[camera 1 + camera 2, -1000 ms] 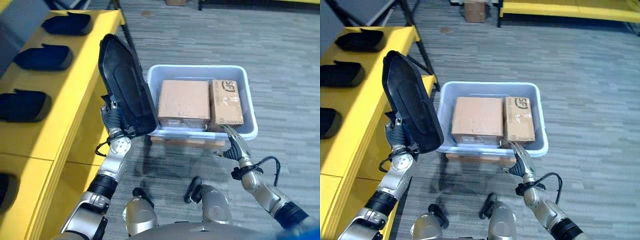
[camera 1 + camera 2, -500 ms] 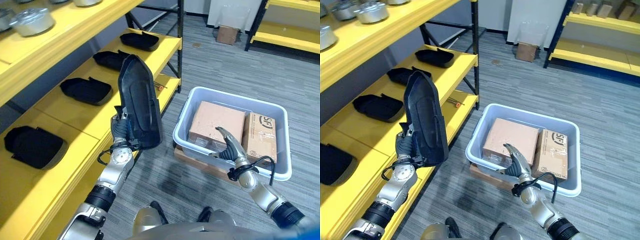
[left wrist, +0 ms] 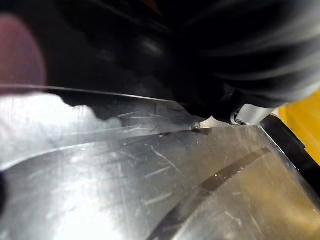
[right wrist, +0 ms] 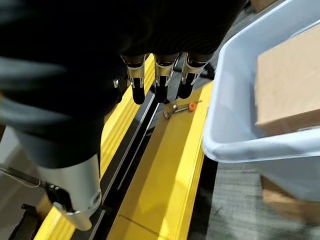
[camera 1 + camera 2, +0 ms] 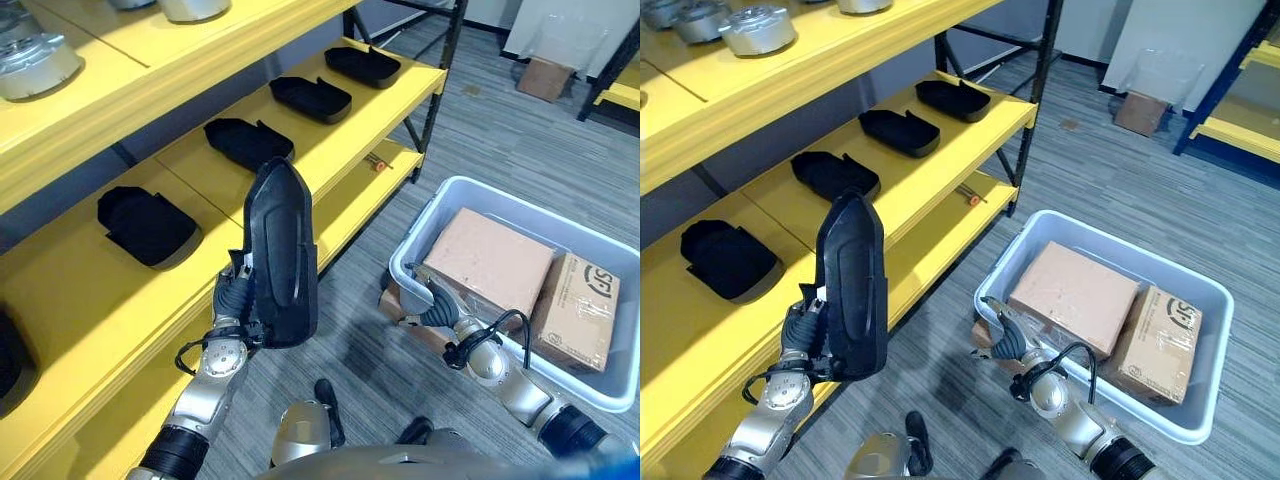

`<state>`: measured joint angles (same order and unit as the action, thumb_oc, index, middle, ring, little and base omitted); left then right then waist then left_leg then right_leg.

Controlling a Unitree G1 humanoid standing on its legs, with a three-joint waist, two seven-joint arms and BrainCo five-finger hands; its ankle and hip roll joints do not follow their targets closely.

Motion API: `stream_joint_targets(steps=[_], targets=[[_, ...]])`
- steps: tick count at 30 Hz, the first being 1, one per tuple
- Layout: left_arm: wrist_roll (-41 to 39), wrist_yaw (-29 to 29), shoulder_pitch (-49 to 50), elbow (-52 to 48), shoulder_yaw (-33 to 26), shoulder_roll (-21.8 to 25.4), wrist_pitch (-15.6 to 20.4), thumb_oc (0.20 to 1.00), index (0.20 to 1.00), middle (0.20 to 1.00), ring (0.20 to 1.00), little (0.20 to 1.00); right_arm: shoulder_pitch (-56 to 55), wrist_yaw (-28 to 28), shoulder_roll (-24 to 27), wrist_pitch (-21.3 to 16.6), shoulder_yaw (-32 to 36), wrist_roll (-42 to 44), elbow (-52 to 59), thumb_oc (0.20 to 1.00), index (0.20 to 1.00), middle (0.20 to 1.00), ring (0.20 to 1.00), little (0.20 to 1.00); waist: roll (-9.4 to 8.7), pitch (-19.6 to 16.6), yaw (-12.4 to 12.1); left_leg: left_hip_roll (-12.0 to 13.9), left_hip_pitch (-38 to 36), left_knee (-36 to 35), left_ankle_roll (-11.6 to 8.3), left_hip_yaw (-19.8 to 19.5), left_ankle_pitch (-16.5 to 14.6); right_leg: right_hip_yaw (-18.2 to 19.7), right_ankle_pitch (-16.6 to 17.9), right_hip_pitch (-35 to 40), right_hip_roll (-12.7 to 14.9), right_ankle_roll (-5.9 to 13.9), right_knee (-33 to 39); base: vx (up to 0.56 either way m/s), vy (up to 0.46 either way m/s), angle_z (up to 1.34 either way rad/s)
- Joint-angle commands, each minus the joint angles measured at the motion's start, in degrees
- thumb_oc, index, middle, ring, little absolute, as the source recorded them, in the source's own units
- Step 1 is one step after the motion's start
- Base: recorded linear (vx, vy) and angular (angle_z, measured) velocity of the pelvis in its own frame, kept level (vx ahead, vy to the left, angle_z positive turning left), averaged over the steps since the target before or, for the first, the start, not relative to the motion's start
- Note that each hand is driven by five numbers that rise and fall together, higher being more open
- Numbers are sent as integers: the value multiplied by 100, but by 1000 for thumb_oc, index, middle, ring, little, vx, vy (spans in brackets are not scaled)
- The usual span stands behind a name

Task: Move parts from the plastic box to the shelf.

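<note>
I hold a long black shell-shaped part (image 5: 283, 250) upright, my left hand (image 5: 237, 300) shut on its lower end; up close it is the shiny, scratched surface in the left wrist view. The part stands just in front of the yellow shelf (image 5: 330, 140), level with its middle board. That board carries several similar black parts (image 5: 148, 225). My right hand (image 5: 430, 300) hangs open beside the near-left corner of the pale blue plastic box (image 5: 1212, 360), its fingers (image 4: 156, 75) straight and holding nothing. The box (image 4: 235, 115) contains two cardboard cartons (image 5: 490, 265).
Metal pots (image 5: 758, 28) stand on the top board. An orange-handled screwdriver (image 5: 377, 162) lies on the lower board near a black upright post. A wooden board (image 5: 400, 305) lies under the plastic box. A small carton (image 5: 1140, 110) sits on the grey floor farther off.
The view has swung from the box toward the shelf. My left hand still holds the black part upright, now alongside the middle board. My right hand has moved from the box's front rim to its corner.
</note>
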<state>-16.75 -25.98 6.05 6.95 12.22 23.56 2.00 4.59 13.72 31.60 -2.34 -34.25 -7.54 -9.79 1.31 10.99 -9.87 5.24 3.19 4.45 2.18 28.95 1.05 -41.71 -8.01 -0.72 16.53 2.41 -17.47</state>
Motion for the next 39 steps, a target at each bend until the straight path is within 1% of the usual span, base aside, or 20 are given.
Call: stream_joint_targets(steps=[1, 2, 4, 5, 6, 8, 12, 13, 16, 19, 20, 25, 27, 28, 29, 30, 31, 32, 34, 39], targets=[[135, 386, -365, -519, -258, 328, 403, 200, 200, 200, 200, 200, 264, -28, -162, -376, 148, 265, 404, 1000, 1000, 1000, 1000, 1000, -109, -26, -10, -340, -274, 326, -168, -237, -523, 570, 1038, 845, -271, 565, 1532, 9, 125, 35], [133, 451, -392, -482, -251, 334, 416, 200, 200, 200, 200, 200, 234, 0, -167, -379, 169, 290, 422, 1000, 1000, 1000, 1000, 1000, -89, -40, 24, -396, -299, 268, -163, -358, -513, 696, 1024, 806, -264, 582, 1472, 56, 115, 59], [162, 691, -448, -461, -176, 384, 446, 200, 200, 200, 200, 200, 89, 102, -201, -318, 345, 370, 499, 1000, 1000, 1000, 1000, 1000, -33, -68, 241, -591, -460, -43, -114, -982, -473, 1515, 930, 569, -396, 645, 1192, 77, 86, 107], [169, 718, -458, -453, -163, 394, 454, 200, 200, 200, 200, 200, 58, 103, -205, -327, 376, 371, 506, 1000, 1000, 1000, 1000, 1000, -31, -72, 282, -616, -477, -81, -104, -1068, -465, 1620, 915, 536, -418, 655, 1158, 83, 56, 180], [183, 814, -505, -397, -115, 445, 497, 200, 200, 200, 200, 200, -55, 83, -193, -355, 500, 421, 547, 1000, 1000, 1000, 1000, 1000, -34, -77, 433, -683, -540, -202, -65, -1364, -442, 2029, 874, 418, -545, 682, 1092, 14, 28, 188], [111, 905, -556, -330, -11, 483, 557, 200, 200, 200, 200, 200, -199, 26, -148, -463, 651, 540, 543, 1000, 1000, 1000, 1000, 1000, -54, -85, 597, -715, -523, -300, -31, -1640, -317, 2389, 793, 309, -825, 513, 1160, 40, -6, 127], [193, 959, -458, -281, 107, 374, 622, 200, 200, 200, 200, 200, -411, -232, -167, -624, 847, 767, 301, 1000, 1000, 1000, 1000, 1000, -168, -161, 671, -922, -559, -536, -75, -2132, -223, 2676, 873, 316, -1327, 339, 1631, 118, -42, 109], [264, 1054, -372, -296, 146, 330, 678, 200, 200, 200, 200, 200, -440, -186, -190, -738, 859, 750, 152, 1000, 1000, 1000, 1000, 1000, -191, -188, 685, -1002, -502, -539, -74, -2306, -180, 2856, 901, 305, -1486, 270, 1734, 146, -58, 64], [344, 1187, -238, -309, 206, 295, 828, 200, 200, 200, 200, 200, -504, -20, -200, -801, 862, 633, 91, 1000, 1000, 1000, 1000, 1000, -202, -224, 746, -1115, -419, -502, -26, -2562, -194, 3219, 885, 306, -1618, 213, 1810, 101, -67, 44], [324, 1260, -167, -307, 148, 307, 720, 200, 200, 200, 200, 200, -460, -14, -178, -832, 835, 539, -43, 1000, 1000, 1000, 1000, 1000, -182, -296, 715, -1116, -370, -374, -24, -2619, -282, 3199, 908, 356, -1511, 220, 1950, 117, -93, 58], [132, 1311, -62, -298, 82, 262, 495, 200, 200, 200, 200, 200, -470, -44, -151, -884, 829, 403, -86, 1000, 1000, 1000, 1000, 1000, -161, -329, 680, -1112, -360, -319, -42, -2592, -322, 3123, 928, 423, -1458, 229, 2047, 123, -73, 44], [90, 1308, 19, -305, 0, 260, 507, 200, 200, 200, 200, 200, -449, -12, -60, -797, 801, 370, -38, 1000, 1000, 1000, 1000, 1000, -83, -350, 649, -1117, -346, -264, -60, -2582, -360, 3010, 842, 418, -1408, 210, 1974, 59, -62, 26], [22, 1266, -32, -296, 2, 253, 492, 200, 200, 200, 200, 200, -450, 28, -68, -762, 801, 393, -47, 1000, 1000, 1000, 1000, 1000, -51, -325, 707, -1097, -320, -76, -92, -2352, -440, 2898, 785, 401, -1370, 198, 1891, 15, -56, 8], [-31, 1283, -86, -312, 17, 268, 467, 200, 200, 200, 200, 200, -487, 83, -64, -729, 846, 440, -27, 1000, 1000, 1000, 1000, 1000, -51, -302, 799, -1016, -297, 127, -137, -1939, -530, 2730, 747, 401, -1320, 184, 1839, -27, -33, 6], [-82, 1337, -186, -306, 71, 273, 427, 200, 200, 200, 200, 200, -545, 177, -58, -689, 927, 466, -13, 1000, 1000, 1000, 1000, 1000, -79, -278, 938, -827, -249, 434, -203, -1322, -639, 2497, 729, 397, -1216, 171, 1766, 6, -14, 20], [-96, 1345, -269, -266, 115, 271, 416, 200, 200, 200, 200, 200, -573, 230, -69, -697, 978, 489, -31, 1000, 1000, 1000, 1000, 1000, -77, -273, 1042, -669, -302, 601, -242, -1015, -840, 2381, 636, 431, -1164, 198, 1704, 3, -4, 84], [-96, 1334, -313, -238, 147, 261, 413, 200, 200, 200, 200, 200, -576, 251, -75, -704, 995, 497, -52, 1000, 1000, 1000, 1000, 1000, -86, -256, 1079, -583, -279, 733, -263, -909, -846, 2334, 629, 425, -1129, 186, 1661, 13, -30, 130], [-112, 1226, -419, -123, 251, 224, 426, 200, 200, 200, 200, 200, -550, 292, -93, -746, 1039, 518, -156, 1000, 1000, 1000, 1000, 1000, -93, -198, 1138, -336, -142, 1235, -366, -823, -817, 2237, 559, 420, -1071, 134, 1517, -42, -63, 143], [-97, 1100, -487, -18, 309, 177, 474, 200, 200, 200, 200, 200, -464, 302, -118, -787, 1043, 497, -292, 1000, 1000, 1000, 1000, 1000, -95, -143, 1165, -96, -40, 1610, -443, -827, -712, 2207, 510, 394, -1033, 63, 1416, -42, -52, 66], [-192, 1104, -371, -177, 120, 227, 505, 200, 200, 200, 200, 200, -488, 226, -69, -661, 1166, 310, -350, 1000, 1000, 1000, 1000, 1000, -19, -187, 1173, 377, -263, 1341, -686, -959, -203, 2157, 432, 423, -1013, -36, 1412, -14, 45, 11]])
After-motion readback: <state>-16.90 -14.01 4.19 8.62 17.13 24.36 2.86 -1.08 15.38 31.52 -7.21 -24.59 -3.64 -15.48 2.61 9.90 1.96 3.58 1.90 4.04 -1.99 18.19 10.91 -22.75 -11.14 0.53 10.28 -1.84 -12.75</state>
